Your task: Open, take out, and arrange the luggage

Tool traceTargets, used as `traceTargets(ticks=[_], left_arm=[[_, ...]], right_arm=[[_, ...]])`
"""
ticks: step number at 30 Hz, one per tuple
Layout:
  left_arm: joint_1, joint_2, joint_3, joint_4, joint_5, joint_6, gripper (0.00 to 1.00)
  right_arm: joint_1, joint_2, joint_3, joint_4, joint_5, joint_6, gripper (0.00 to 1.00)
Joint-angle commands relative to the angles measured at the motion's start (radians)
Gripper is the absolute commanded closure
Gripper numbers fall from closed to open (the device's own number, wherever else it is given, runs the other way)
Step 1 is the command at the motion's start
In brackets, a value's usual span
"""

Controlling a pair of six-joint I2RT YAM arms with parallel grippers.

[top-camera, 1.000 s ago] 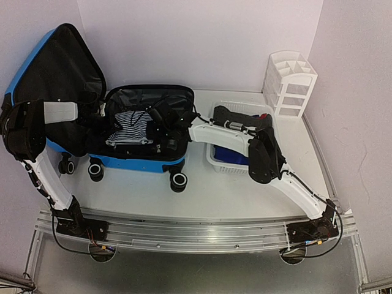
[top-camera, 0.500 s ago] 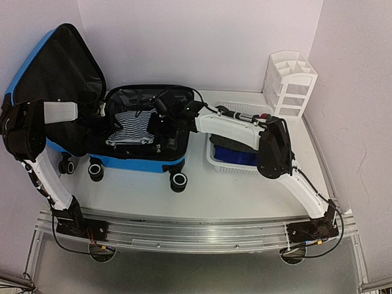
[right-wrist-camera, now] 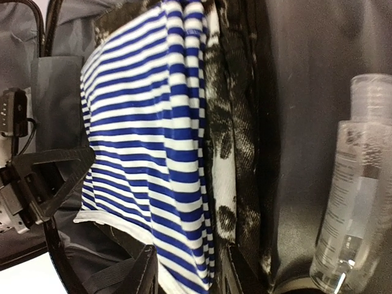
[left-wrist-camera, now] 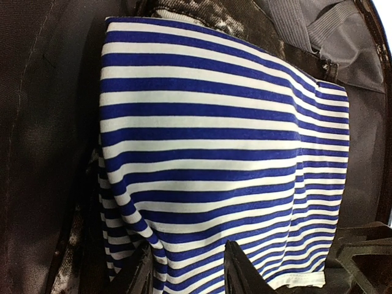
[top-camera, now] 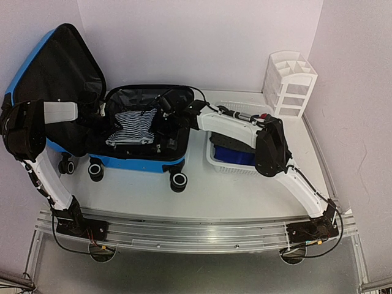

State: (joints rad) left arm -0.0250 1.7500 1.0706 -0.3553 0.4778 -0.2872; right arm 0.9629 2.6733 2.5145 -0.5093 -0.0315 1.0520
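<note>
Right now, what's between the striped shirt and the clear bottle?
A black-and-white patterned cloth, then bare black lining, seen in the right wrist view.

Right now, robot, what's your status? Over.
Left gripper and right gripper at striped shirt. Luggage open, shirt inside. Clear bottle alongside, not blocking.

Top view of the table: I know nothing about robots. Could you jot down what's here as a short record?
Luggage: large bright blue hard-shell suitcase, lid open and raised at the left
Inside: blue-and-white striped garment over a black-and-white patterned cloth; clear plastic bottle beside them
Left gripper: fingers either side of the garment's edge; grip unclear
Right gripper: likewise at another edge
Right of suitcase: white perforated plastic basket with dark items in it
Far right: white compartmented organizer
</note>
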Motion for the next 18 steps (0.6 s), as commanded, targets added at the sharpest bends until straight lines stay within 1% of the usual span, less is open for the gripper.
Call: traceTargets(ticks=[1,18], left_arm=[[0.0,0.022,-0.007,0.0,0.035,-0.013,0.62],[0.0,0.026,-0.006,-0.001,0.038,-0.014,0.61]], right_arm=[[-0.003,0.043,0.069,-0.01,-0.052,0.02,0.72],[0.036,-0.023,0.071,-0.016,0.064,-0.104,0.76]])
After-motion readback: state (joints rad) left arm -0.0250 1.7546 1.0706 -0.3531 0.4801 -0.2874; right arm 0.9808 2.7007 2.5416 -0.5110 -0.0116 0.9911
